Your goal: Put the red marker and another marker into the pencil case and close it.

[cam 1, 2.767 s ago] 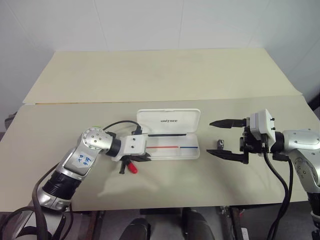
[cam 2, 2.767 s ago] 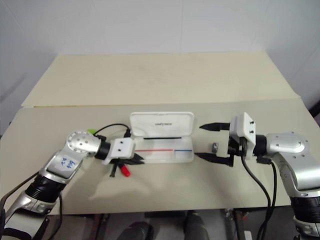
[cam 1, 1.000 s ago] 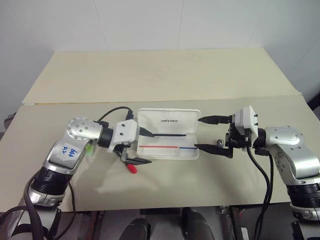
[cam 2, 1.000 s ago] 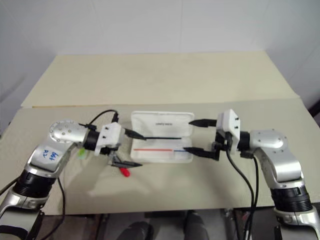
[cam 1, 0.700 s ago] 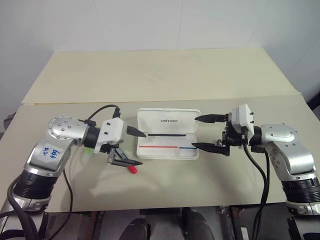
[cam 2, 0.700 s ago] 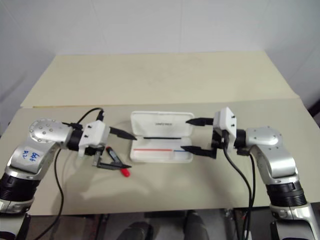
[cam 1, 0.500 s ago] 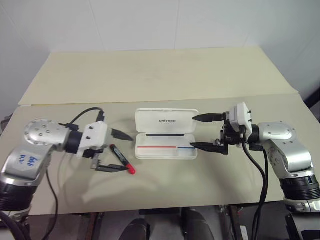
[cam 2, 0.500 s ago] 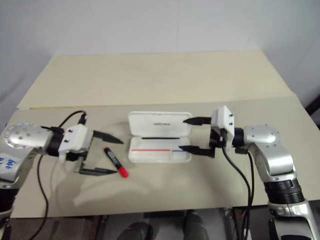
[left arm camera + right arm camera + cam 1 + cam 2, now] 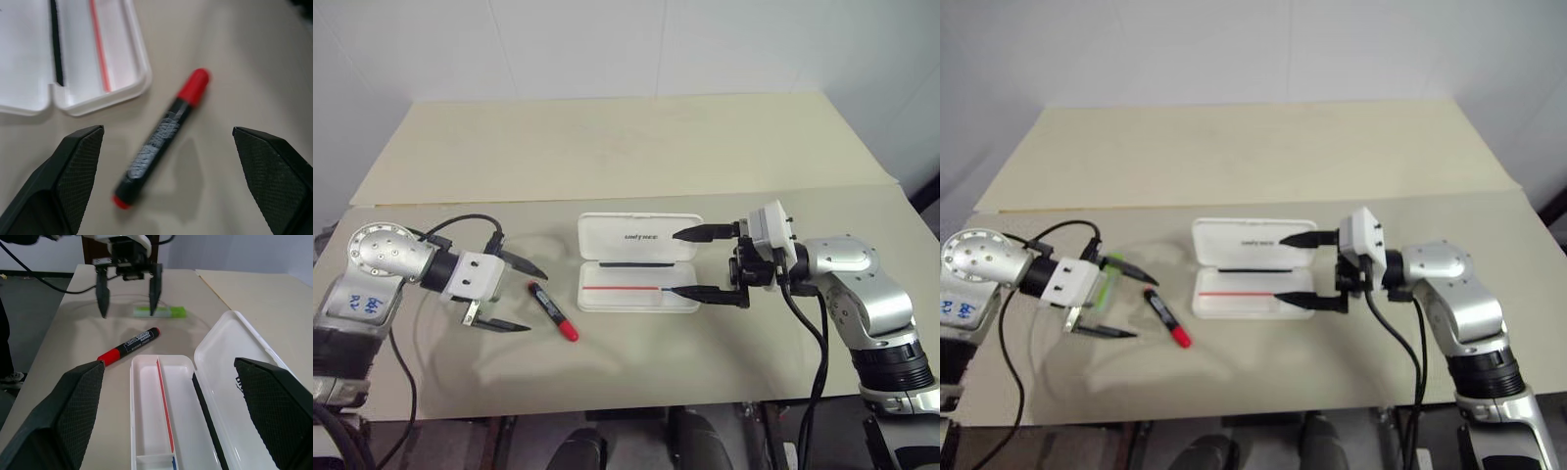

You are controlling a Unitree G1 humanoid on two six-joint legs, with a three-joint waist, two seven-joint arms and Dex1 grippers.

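Left fingers (image 9: 505,295): spread wide, holding nothing, just left of the red marker.
Right fingers (image 9: 683,262): spread wide, empty, at the right end of the pencil case, one over the lid, one over the tray.
Red marker (image 9: 553,311): flat on the surface, between the left fingers and the case, red cap toward the near edge.
Lime-green marker (image 9: 1108,273): on the surface by the left fingers.
Pencil case (image 9: 636,257): open, lid laid back, tray without markers.
Surface (image 9: 636,147): beige.

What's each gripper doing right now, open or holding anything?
Left gripper: open, empty, beside the black red-capped marker on the table.
Right gripper: open, empty, at the end of the open white plastic pencil case.
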